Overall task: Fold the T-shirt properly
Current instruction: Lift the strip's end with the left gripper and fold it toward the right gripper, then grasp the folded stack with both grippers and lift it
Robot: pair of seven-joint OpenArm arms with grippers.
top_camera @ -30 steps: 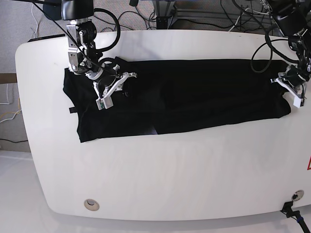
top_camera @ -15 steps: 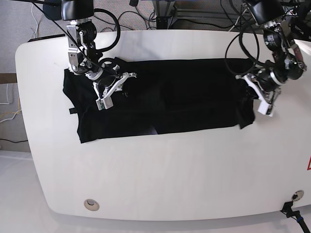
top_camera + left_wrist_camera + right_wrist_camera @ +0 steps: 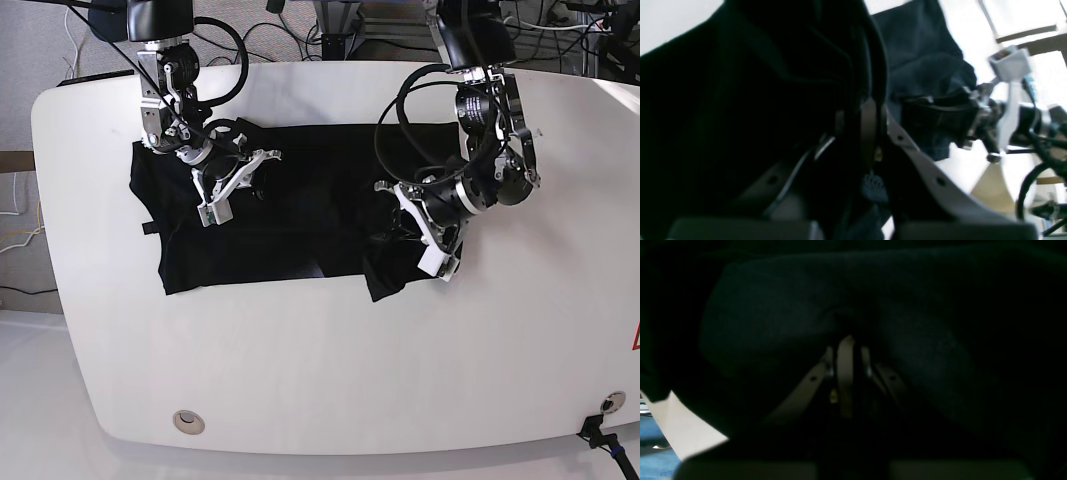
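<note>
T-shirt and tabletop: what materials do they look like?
T-shirt: soft matte black knit, likely cotton. It drapes and bunches where the left gripper pinches it, and a fine fabric texture shows in the left wrist view.
Table: smooth white hard surface, slightly glossy, probably laminate or painted board; can't tell which.

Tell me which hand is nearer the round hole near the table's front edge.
Right. The right hand sits almost straight behind the hole, over the shirt; the left hand is farther off to the side.
</note>
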